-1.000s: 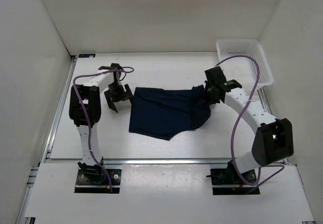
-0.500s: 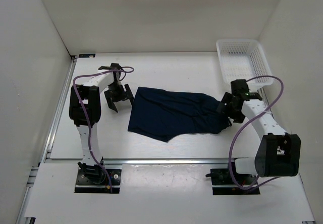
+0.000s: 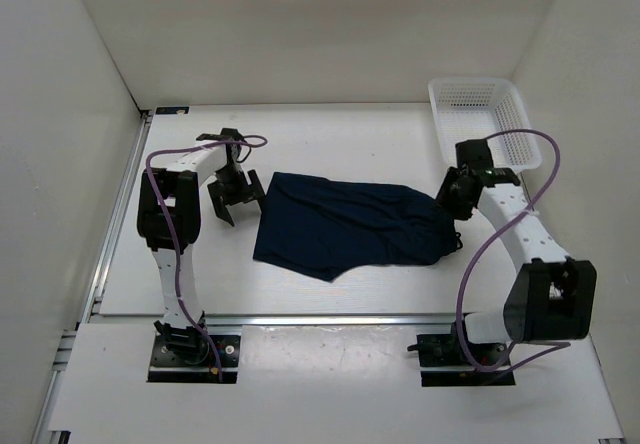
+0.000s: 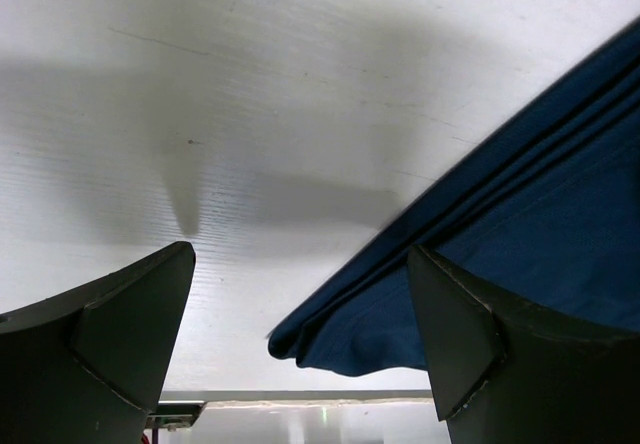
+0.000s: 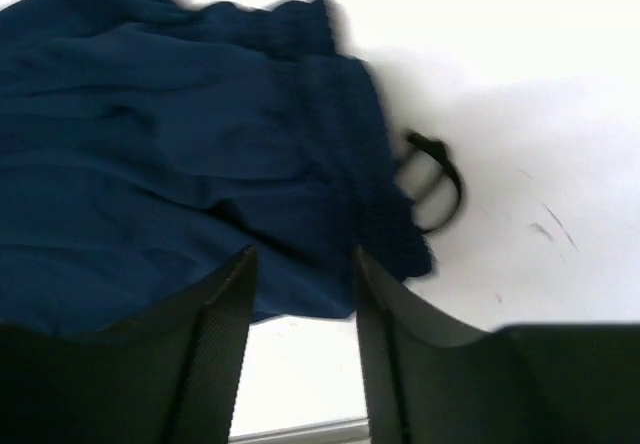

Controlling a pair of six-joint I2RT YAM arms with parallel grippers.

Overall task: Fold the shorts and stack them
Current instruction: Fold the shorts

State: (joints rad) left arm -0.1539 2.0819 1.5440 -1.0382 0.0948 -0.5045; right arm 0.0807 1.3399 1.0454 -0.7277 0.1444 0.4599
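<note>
shorts [image 3: 345, 226] spread flat mid-frame, waistband [image 5: 340, 114] at right, placed for folding | left gripper [image 3: 240, 202] wide open, empty, beside shorts' left edge, poised to pinch | right gripper [image 3: 447, 204] narrowly open, empty, over waistband

White table [image 3: 330, 134], matte, w/ a few faint scuffs in the wrist views. Navy shorts [image 3: 345, 226] lie flat on it approx ctr, spread left to right. Gathered waistband [image 5: 340, 114] is at the right end. Thin dark drawstring [image 5: 435, 179] loops out onto bare table just right of it. Left edge of shorts shows stacked fabric layers, one corner curling at the near side. White mesh basket [image 3: 485, 114] sits on table at far right corner, apart from shorts. Metal rail [image 3: 110, 234] runs along left & near table edges.
</note>
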